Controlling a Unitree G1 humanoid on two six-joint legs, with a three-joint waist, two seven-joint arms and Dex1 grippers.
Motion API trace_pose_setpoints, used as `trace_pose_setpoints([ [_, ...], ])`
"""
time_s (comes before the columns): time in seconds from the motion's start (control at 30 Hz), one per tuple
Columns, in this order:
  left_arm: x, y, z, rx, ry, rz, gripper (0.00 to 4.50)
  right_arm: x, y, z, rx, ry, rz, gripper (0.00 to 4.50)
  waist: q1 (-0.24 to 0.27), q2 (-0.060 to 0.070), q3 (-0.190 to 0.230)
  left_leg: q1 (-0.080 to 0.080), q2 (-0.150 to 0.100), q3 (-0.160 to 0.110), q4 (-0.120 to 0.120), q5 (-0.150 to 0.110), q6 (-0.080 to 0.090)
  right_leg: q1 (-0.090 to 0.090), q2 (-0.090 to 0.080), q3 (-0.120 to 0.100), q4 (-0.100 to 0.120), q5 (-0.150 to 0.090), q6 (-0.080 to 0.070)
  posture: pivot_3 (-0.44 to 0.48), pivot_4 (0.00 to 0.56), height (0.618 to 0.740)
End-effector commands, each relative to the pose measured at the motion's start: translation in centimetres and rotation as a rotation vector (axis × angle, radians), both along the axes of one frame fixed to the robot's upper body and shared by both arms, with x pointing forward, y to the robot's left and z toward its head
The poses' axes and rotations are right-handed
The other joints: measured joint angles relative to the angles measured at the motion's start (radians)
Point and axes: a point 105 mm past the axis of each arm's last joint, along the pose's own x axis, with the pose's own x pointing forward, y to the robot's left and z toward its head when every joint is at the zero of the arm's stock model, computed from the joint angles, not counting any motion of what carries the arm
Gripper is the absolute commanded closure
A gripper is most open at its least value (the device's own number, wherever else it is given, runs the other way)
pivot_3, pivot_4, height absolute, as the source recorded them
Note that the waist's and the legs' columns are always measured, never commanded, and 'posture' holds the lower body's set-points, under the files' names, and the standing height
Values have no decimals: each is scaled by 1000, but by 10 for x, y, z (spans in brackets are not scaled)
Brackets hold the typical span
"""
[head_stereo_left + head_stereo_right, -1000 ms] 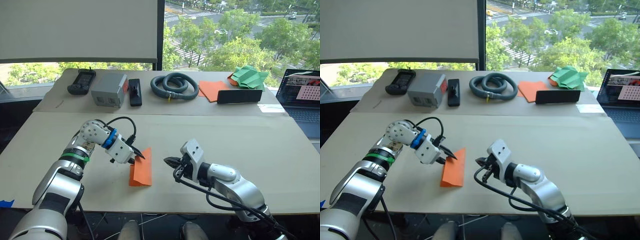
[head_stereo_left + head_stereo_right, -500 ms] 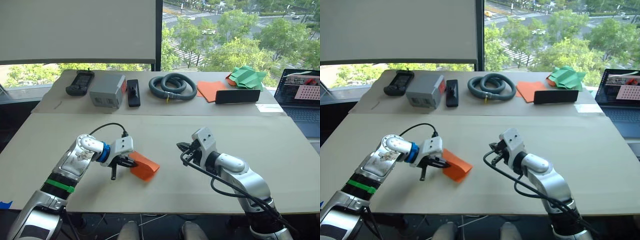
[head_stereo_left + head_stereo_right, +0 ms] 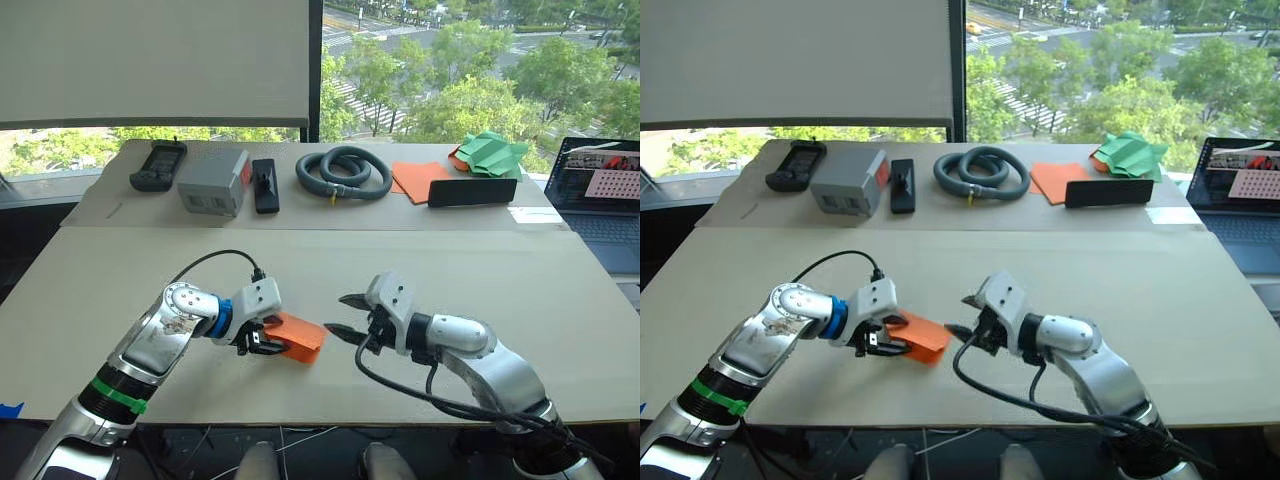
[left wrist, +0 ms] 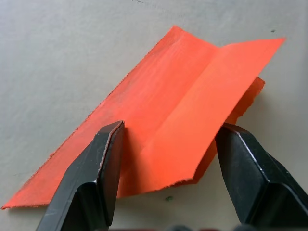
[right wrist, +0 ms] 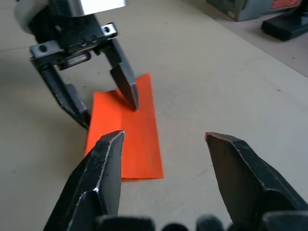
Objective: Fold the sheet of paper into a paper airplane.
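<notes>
The sheet of paper [image 4: 178,110] lies on the table [image 3: 520,290] as a narrow folded strip with one lengthwise crease, between the spread fingers of the left gripper [image 3: 262,341]; the right gripper [image 3: 340,317], fingers apart and empty, faces its far end, just beside it. Judged progress: early; nose and wing folds remain, no airplane shape yet.

Two pale tables [image 3: 560,300] before a daylit window [image 3: 470,60] (green treetops outside), white blind [image 3: 150,60] lowered left.

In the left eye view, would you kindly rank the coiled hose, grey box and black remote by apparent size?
1. Coiled hose, largest.
2. Grey box.
3. Black remote, smallest.
All three sit about equally far from the camera.
</notes>
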Motion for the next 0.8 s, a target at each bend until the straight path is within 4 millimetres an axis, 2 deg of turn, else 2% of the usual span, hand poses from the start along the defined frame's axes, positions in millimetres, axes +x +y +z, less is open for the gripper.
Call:
trace_pose_setpoints([
  [0.03, 2, 2, 29, -38, -64, -28, 1627, -13, 15, 5, -21, -91, 113, 133, 0, 0, 0, 0, 0, 0, 0, 3, 4, 0, 0, 0, 0, 0, 0, 0, 150, 714],
  [0.17, -1, 10, 40, -62, -55, -32, 1627, -9, 22, -8, -97, -187, 127, 55, 0, 0, 0, 0, 0, 0, 0, 2, 4, 0, 0, 0, 0, 0, 0, 0, 150, 714],
  [0.33, 3, 32, 41, -75, -35, 27, 1627, 5, 23, -16, -119, -241, 42, 55, 1, 0, 0, 0, 0, 0, 0, 0, -1, 0, 0, 0, -3, 0, 0, 0, 150, 714],
  [0.5, -1, 48, 38, -120, 5, 64, 1627, 1, 27, -19, -77, -205, 37, 1585, 1, 0, 0, 0, 0, 0, 0, 0, -1, 0, 0, 0, -2, 0, 0, 0, 150, 714],
  [0.77, 2, 55, 36, -211, 8, 110, 1627, -3, 32, -19, -87, -241, 129, 4343, 1, -1, 0, 0, 0, 0, 0, 0, -1, 0, 0, 0, -1, 0, 0, 0, 150, 714],
  [0.8, 4, 56, 36, -224, 5, 129, 1627, -2, 32, -20, -109, -264, 152, 4478, 0, -1, 0, 0, 0, 0, 0, 0, -1, 0, 0, 0, -1, 0, 0, 0, 150, 714],
])
